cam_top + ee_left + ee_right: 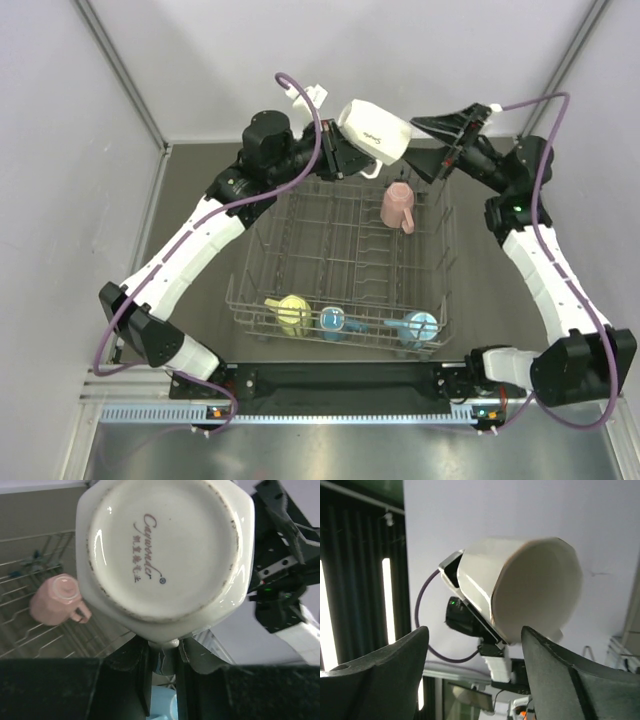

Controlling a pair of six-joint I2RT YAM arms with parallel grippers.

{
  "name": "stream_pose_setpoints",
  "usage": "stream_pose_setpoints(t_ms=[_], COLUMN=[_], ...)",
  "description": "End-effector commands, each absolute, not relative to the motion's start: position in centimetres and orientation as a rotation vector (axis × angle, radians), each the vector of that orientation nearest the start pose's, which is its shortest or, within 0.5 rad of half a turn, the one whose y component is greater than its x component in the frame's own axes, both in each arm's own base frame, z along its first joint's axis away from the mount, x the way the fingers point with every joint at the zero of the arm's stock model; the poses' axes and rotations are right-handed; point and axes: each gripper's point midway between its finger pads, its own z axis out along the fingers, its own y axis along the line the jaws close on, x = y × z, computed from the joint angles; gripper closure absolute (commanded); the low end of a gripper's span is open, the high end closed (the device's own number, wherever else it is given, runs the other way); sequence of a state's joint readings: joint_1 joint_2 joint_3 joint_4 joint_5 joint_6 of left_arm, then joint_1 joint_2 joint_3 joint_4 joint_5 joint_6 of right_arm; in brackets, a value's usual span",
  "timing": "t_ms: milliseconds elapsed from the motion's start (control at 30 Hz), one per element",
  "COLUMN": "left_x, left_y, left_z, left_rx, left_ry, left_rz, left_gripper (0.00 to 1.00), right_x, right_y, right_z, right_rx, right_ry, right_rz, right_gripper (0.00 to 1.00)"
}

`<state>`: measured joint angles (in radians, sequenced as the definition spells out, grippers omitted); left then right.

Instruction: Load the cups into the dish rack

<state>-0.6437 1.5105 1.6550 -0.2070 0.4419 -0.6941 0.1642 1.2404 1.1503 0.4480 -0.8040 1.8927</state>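
nearest me, along the near row of the dish rack (pixel 262 262), sat the yellow mug (pixel 293 313), the blue mug (pixel 333 321) and the light blue mug (pixel 420 325). further back, toward the rack's far right corner, the pink mug (pixel 400 207) stood bottom-up on the tines.

beyond that, in the air over the rack's far edge, hung the white mug (pixel 375 130). the left gripper (pixel 345 148) was closed on it at the base end (exactly what the fingers pinched was hidden under the mug). the mug lay on its side, its long axis running left to right, stamped base toward the left wrist and open mouth toward the right arm.

the right gripper (pixel 435 140) was just beside that mouth, fingers spread wide and holding nothing, apart from the rim as far as i could tell.

to my eye the next move hinged on that line-up: the mouth pointed straight at the open right fingers, so a handover looked possible, or else the left arm would have to tip the mouth down onto the free tines left of the pink mug.
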Motion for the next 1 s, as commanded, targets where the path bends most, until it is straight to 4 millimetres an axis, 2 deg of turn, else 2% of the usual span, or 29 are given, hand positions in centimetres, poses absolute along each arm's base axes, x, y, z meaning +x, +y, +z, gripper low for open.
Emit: stream_pose_setpoints(t_ms=[0, 67, 100, 267, 300, 367, 400, 433, 467, 500, 533, 567, 600, 800, 967], left_x=[31.7, 32.2, 32.7, 34.7, 35.0, 35.9, 36.0, 36.7, 37.0, 37.5, 37.9, 38.2, 38.7, 40.9, 41.9], left_y=[-31.4, -30.7, -30.3, -29.3, -29.1, -28.7, -28.7, -28.0, -27.8, -27.6, -27.4, -27.2, -27.3, -27.3, -28.0], left_z=[48.5, 47.4, 47.1, 42.9, 42.1, 40.8, 39.6, 39.0, 38.6, 37.1, 36.4, 35.7, 34.4, 30.2, 28.0], left_rx=[0.257, 0.247, 0.223, 0.202, 0.214, 0.203, 0.202, 0.164, 0.154, 0.138, 0.127, 0.122, 0.117, 0.167, 0.23], left_ry=[1.603, 1.638, 1.651, 1.769, 1.783, 1.803, 1.825, 1.833, 1.833, 1.858, 1.868, 1.877, 1.897, 1.947, 1.984], left_rz=[-1.145, -1.083, -1.042, -0.871, -0.838, -0.774, -0.76, -0.707, -0.69, -0.653, -0.63, -0.608, -0.583, -0.448, -0.401], left_gripper=[1.0, 1.0, 1.0, 1.0, 1.0, 1.0, 1.0, 1.0, 1.0, 1.0, 1.0, 1.0, 1.0, 1.0, 1.0], right_x=[29.8, 29.1, 29.5, 28.6, 28.3, 27.8, 27.5, 27.1, 26.9, 26.5, 26.5, 26.1, 25.9, 24.6, 24.0], right_y=[17.5, 16.8, 15.6, 15.4, 15.4, 15.3, 15.2, 15.0, 14.9, 14.7, 14.7, 14.6, 14.5, 14.5, 14.3], right_z=[44.1, 43.5, 42.5, 40.6, 40.4, 39.2, 39.6, 38.7, 38.8, 38.7, 39.2, 38.7, 39.0, 38.5, 39.1], right_rx=[0.543, 0.543, 0.582, 0.597, 0.552, 0.59, 0.512, 0.553, 0.532, 0.503, 0.461, 0.474, 0.43, 0.395, 0.328], right_ry=[1.763, 1.788, 1.801, 1.878, 1.889, 1.956, 1.958, 2.006, 2.014, 2.043, 2.028, 2.064, 2.065, 2.109, 2.133], right_rz=[1.93, 1.887, 1.832, 1.744, 1.709, 1.653, 1.594, 1.559, 1.53, 1.482, 1.459, 1.442, 1.413, 1.39, 1.338], right_gripper=[0.26, 0.2, 0.19, 0.17, 0.17, 0.16, 0.16, 0.16, 0.16, 0.16, 0.16, 0.16, 0.16, 0.15, 0.14])
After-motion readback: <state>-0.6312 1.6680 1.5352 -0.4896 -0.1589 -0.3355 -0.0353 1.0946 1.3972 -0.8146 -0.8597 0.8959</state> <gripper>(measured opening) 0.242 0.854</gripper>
